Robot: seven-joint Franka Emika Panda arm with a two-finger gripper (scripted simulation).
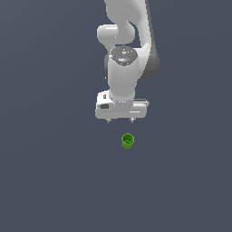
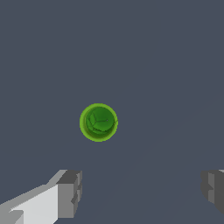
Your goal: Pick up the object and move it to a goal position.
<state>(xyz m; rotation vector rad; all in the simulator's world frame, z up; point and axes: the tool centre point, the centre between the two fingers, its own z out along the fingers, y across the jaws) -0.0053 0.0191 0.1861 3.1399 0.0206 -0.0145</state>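
Observation:
The object is a small bright green cup [image 1: 128,140] with a hollow top. It stands upright on the dark grey floor, below the arm in the exterior view. My white gripper [image 1: 120,120] hangs above it, pointing down, with only two short fingertips showing under the hand. It is open and empty, well clear of the cup. In the wrist view the cup [image 2: 99,122] shows from above as a green ring. The two grey fingertips [image 2: 70,192] stand wide apart at the frame's edge, and the cup lies off the line between them.
A plain dark grey floor [image 1: 54,181] fills both views. The white arm [image 1: 124,45] rises above the gripper. No goal marker shows.

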